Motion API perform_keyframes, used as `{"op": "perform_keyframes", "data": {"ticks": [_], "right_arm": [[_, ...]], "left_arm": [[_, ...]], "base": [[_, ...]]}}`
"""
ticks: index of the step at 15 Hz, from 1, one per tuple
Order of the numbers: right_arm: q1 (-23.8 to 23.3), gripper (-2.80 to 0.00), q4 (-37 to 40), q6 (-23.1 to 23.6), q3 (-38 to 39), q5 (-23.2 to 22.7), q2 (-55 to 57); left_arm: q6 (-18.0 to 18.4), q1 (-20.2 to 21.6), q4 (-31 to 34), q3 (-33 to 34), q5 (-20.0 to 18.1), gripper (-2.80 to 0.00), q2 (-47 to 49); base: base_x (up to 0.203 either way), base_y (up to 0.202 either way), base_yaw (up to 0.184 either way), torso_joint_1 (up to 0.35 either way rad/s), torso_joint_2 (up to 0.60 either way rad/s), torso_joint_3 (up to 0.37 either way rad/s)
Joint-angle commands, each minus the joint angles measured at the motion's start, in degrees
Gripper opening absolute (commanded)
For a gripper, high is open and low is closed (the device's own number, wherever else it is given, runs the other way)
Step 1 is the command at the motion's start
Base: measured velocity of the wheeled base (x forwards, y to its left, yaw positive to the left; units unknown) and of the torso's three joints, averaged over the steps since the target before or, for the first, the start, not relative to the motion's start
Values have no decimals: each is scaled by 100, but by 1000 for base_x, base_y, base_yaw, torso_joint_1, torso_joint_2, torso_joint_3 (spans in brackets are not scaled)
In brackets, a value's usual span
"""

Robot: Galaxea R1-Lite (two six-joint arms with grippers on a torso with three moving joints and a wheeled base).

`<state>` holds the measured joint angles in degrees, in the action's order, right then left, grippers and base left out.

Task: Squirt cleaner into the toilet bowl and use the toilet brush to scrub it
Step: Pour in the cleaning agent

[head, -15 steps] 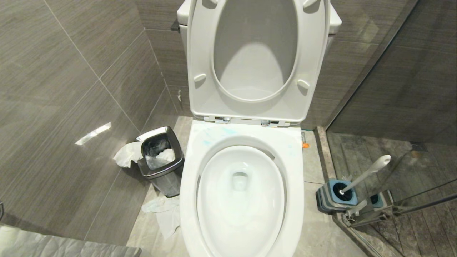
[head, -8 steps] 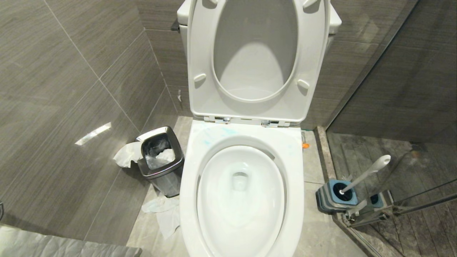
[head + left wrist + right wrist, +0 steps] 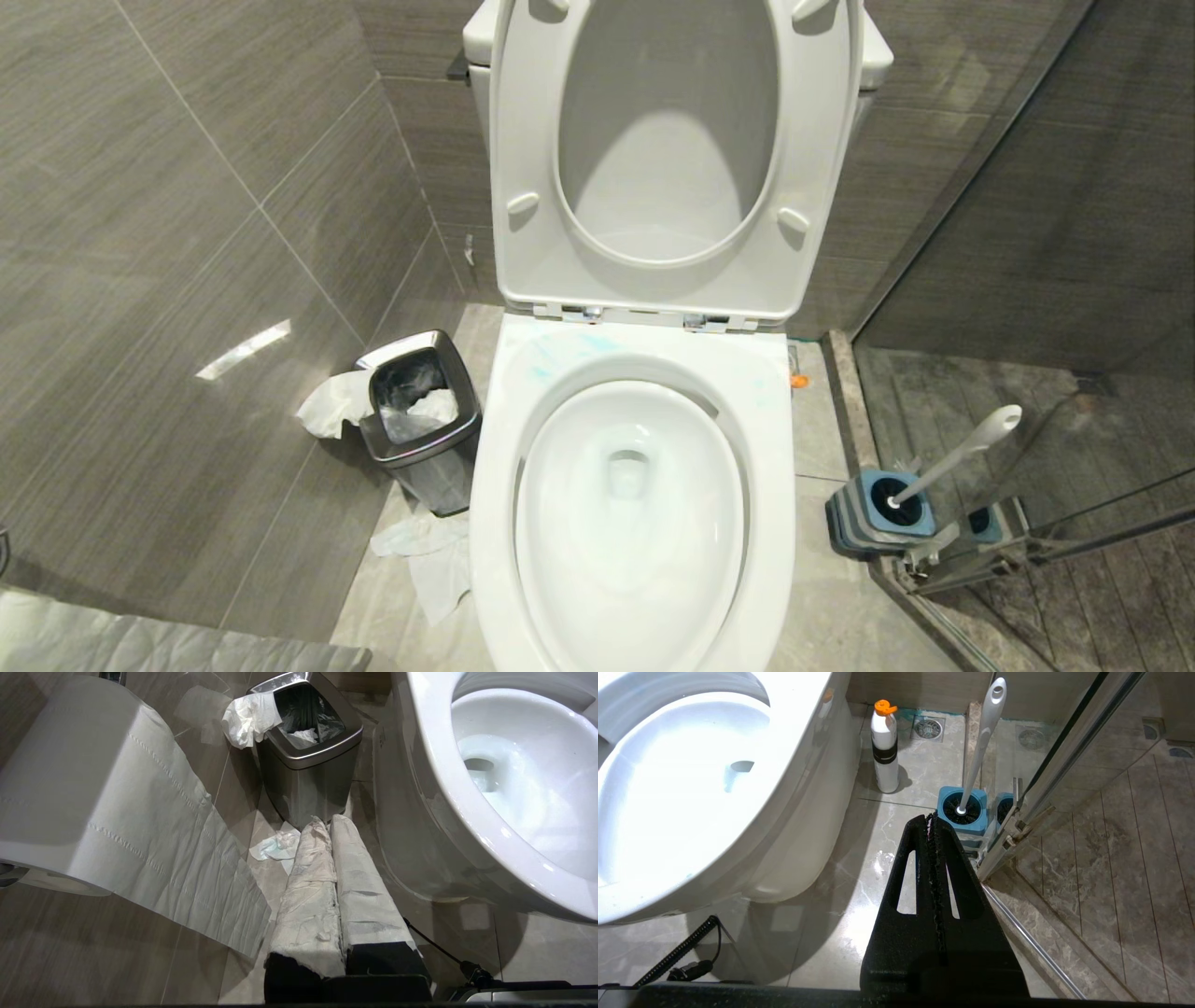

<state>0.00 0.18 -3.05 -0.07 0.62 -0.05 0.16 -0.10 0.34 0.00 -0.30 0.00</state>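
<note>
Both grippers are seen parked low beside the toilet, and nothing is held by either: the right gripper (image 3: 931, 821) hangs with its black fingers pressed together, aimed at the floor between the toilet and the brush holder (image 3: 962, 812), while the left gripper (image 3: 324, 823), its fingers wrapped in white paper and likewise closed flat against each other, is pointed at the floor near the steel bin (image 3: 308, 760) on the other side. The toilet brush (image 3: 952, 457) is found standing in its blue holder on the floor to the right of the toilet bowl (image 3: 635, 523), just beside the glass shower door (image 3: 1064, 765). Its long axis runs from the black bristle head sunk in the holder up through the slim white handle, which is tilted away from the toilet, with the rounded tip uppermost and leaning toward the glass. The brush is judged to be light and stiff, though the smooth plastic handle may prove slippery; a hold on the upper part of the handle, below the rounded tip, would probably be best, with the jaws set across the shaft. A white bottle with an orange cap (image 3: 885, 746) is seen upright on the floor between toilet and holder; it is taken to be light, slightly squeezable, and best gripped around its middle. Pale teal streaks of cleaner (image 3: 560, 359) lie on the back of the rim.
</note>
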Motion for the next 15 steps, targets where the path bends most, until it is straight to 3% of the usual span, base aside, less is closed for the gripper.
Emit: {"op": "perform_keyframes", "data": {"ticks": [1, 15], "right_arm": [[0, -280, -1, -3, 7, -1, 5], [0, -280, 78, 99, -32, -53, 27]], "left_arm": [[2, 1, 1, 18, -5, -280, 0], [2, 1, 1, 18, -5, -280, 9]], "base": [[0, 0, 0, 0, 0, 0], [0, 0, 0, 0, 0, 0]]}}
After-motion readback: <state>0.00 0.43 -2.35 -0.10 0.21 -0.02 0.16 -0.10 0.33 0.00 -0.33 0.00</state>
